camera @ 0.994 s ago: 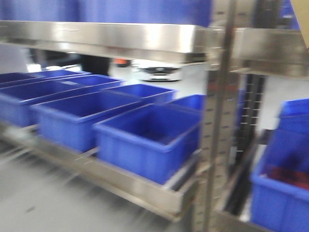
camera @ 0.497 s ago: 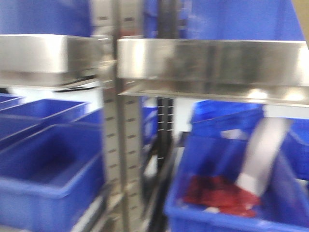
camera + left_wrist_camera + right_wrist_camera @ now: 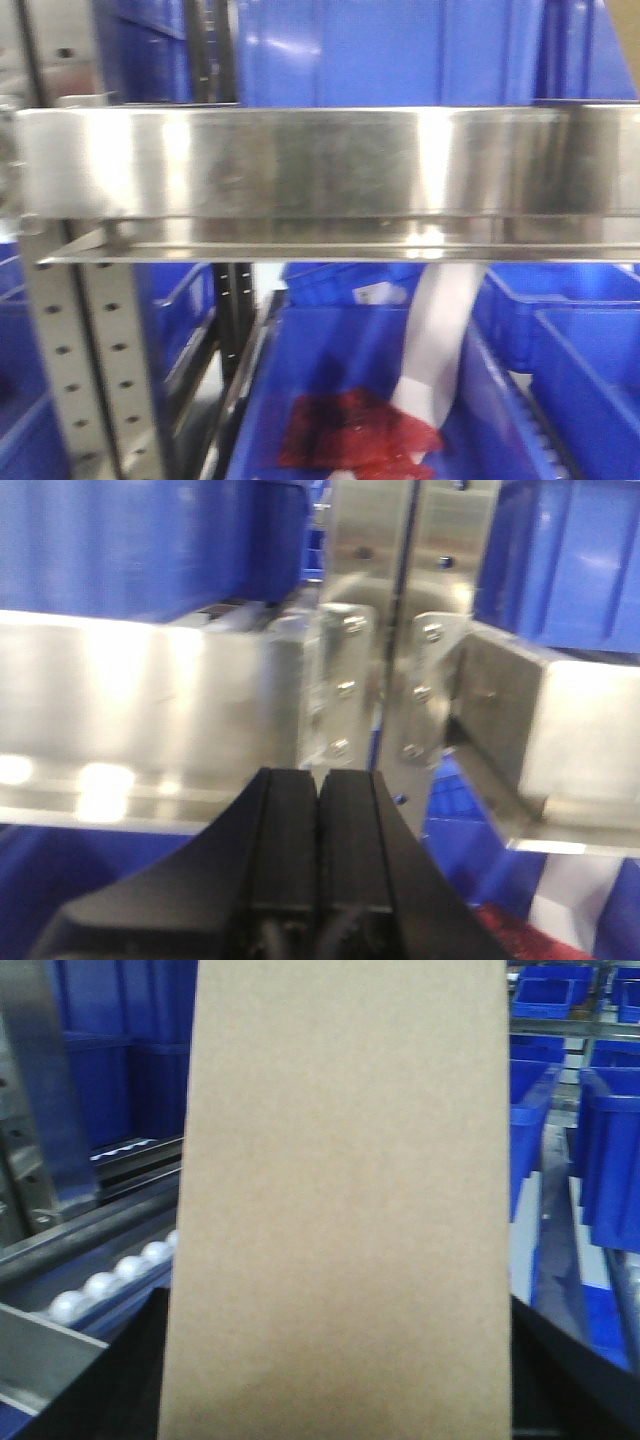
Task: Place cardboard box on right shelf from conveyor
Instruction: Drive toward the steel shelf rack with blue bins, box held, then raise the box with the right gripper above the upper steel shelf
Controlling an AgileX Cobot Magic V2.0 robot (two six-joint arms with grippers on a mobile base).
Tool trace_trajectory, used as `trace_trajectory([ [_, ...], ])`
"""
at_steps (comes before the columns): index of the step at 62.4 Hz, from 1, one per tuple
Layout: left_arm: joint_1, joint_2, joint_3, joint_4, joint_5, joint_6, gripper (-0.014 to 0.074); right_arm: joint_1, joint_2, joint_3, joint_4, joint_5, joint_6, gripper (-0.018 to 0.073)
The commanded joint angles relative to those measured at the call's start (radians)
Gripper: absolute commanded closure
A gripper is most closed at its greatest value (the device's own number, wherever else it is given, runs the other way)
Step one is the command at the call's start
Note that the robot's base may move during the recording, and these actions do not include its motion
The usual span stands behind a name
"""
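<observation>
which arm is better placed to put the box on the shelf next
Right. The box fills its wrist view, apparently held in the right pincer. The left pincer is shut and empty in front of the shelf.

Left gripper (image 3: 318, 776) has matte black, flat-faced fingers (image 3: 285, 845).

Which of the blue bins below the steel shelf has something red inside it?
The middle blue bin, directly under the shelf lip: red material lies on its floor beside a white strip. The bin to its right shows no red.
</observation>
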Motion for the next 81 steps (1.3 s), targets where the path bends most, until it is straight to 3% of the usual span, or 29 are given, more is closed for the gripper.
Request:
trace_trajectory([
  [1,-0.007,-0.012,-0.004,-0.005,-0.09,-0.005,0.0715,-0.006,0.001,-0.03,-0.027,-0.096,-0.004,0.0399],
  [81,-0.003,-0.012,-0.004,-0.005,-0.09,-0.005,0.0715,-0.005,0.001,-0.03,-0.027,-0.111,-0.012,0.0399],
])
